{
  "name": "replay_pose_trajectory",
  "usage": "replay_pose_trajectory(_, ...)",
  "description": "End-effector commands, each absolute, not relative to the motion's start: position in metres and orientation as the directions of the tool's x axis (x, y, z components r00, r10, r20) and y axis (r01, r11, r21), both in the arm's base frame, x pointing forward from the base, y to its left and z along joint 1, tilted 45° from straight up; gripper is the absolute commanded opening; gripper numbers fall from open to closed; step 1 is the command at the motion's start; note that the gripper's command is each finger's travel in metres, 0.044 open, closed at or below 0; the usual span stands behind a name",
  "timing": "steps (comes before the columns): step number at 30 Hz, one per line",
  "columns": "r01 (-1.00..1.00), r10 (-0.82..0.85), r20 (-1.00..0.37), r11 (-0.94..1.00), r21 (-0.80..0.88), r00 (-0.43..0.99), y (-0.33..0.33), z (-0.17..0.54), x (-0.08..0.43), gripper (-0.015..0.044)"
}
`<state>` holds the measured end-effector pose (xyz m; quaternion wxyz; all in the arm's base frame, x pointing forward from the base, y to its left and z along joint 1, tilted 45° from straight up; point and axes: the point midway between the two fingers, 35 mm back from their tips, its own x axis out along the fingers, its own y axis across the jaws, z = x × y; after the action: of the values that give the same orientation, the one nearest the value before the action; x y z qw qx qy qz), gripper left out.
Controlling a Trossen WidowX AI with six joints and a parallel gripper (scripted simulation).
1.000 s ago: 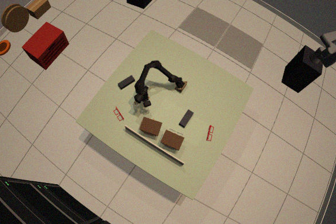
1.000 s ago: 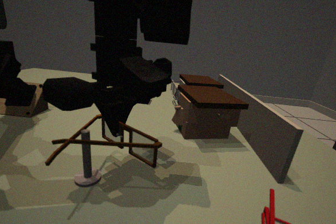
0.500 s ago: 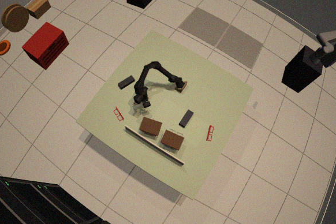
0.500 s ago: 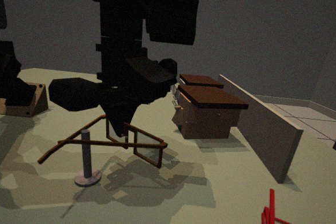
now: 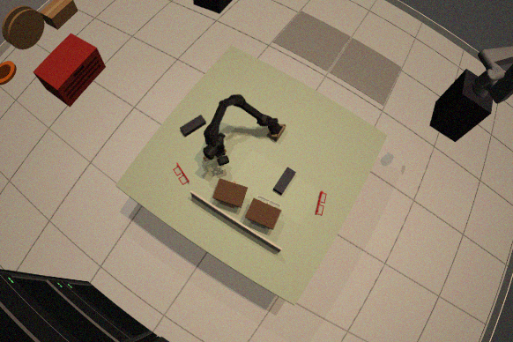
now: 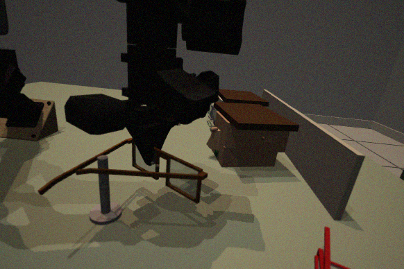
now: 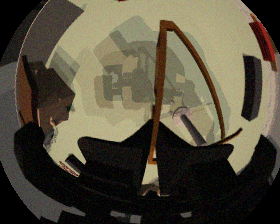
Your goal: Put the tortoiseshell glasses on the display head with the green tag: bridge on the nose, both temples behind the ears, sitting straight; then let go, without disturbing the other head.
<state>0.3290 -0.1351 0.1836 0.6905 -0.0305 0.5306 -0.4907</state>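
On our pale-green square bench: two brown flat-topped blocks, two red wire-framed glasses.

My counter is pale green. Directly on it stand two brown-topped display heads, a long upright panel, a round-based post, and two dark blocks.

From where I stood, the end effector hid part of the brown glasses' bridge. The face of the far display head was mostly blocked by the near one, whose tag was too dim to read. The red glasses ran off the near edge.
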Motion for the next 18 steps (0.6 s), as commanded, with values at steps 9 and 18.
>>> replay_pose_trajectory(9,0.643,-0.706,-0.706,0.519,-0.563,-0.047,-0.1361,0.1822,0.3366,0.0000)
replay_pose_trajectory(18,0.643,-0.707,-0.706,0.519,-0.562,-0.047,-0.1372,0.1832,0.3404,0.0000)
